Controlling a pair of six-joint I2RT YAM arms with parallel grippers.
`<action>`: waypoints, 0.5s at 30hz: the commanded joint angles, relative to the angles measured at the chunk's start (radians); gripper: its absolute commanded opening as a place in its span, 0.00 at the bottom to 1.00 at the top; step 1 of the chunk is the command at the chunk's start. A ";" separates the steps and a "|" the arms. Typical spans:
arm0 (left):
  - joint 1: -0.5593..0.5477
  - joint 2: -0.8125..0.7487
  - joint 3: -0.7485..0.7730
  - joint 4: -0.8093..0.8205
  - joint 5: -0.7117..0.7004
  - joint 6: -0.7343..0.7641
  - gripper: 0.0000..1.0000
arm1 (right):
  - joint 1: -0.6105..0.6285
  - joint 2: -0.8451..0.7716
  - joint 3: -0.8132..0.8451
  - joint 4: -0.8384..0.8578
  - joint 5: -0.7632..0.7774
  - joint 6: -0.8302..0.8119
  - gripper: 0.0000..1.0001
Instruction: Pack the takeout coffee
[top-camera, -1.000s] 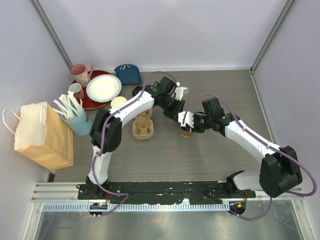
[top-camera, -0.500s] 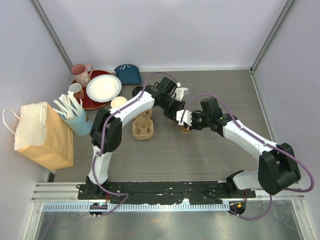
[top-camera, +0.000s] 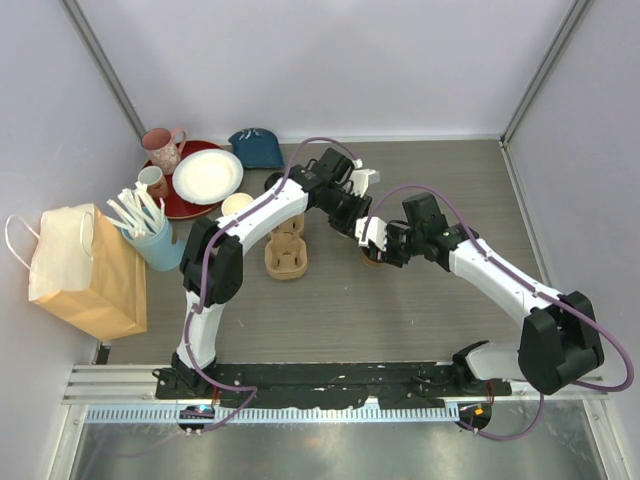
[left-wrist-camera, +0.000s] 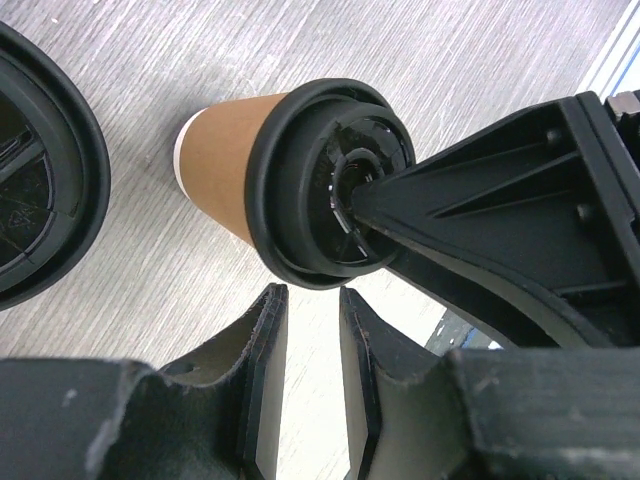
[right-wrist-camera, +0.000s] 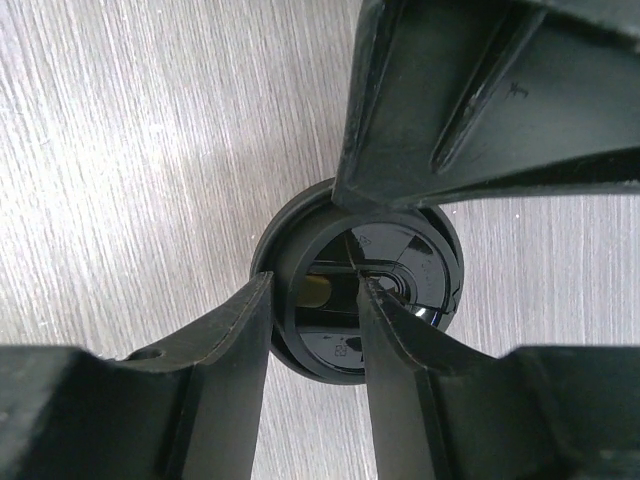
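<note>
- Brown paper coffee cup (left-wrist-camera: 300, 190) with a black lid stands upright on the grey wood-grain table (top-camera: 430, 310), mid-table, between the two grippers.
- Right gripper (right-wrist-camera: 313, 300) hangs directly over the lid. One finger sits at the rim and the other over the centre recess, jaws apart. I cannot tell if they pinch the lid or just straddle it.
- Left gripper (left-wrist-camera: 310, 310) has its tips just beside the lid's rim, with a narrow slit between them and nothing in it.
- From overhead the cup is mostly hidden under both grippers.
- Second black lid (left-wrist-camera: 40, 170) is cut off at the edge of the left wrist view. What it sits in is unclear.
- Cardboard carrier (top-camera: 285, 255) is partly under the left arm, and its wells look possibly unfilled.
- Blue tumbler (top-camera: 160, 248) holds white cutlery (top-camera: 135, 212).
- Paper bag (top-camera: 85, 275) stands at the far left, its inside not visible.
- Lidless cup (top-camera: 237, 205) has a cream interior.
</note>
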 joint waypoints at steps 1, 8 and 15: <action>0.006 0.005 0.045 -0.012 0.023 0.015 0.31 | -0.006 -0.017 0.039 -0.095 0.011 0.044 0.46; 0.015 0.023 0.072 -0.024 0.023 0.015 0.31 | -0.004 -0.005 0.093 -0.095 -0.023 0.051 0.49; 0.025 0.028 0.085 -0.029 0.019 0.017 0.32 | -0.004 0.008 0.133 -0.085 -0.065 0.111 0.55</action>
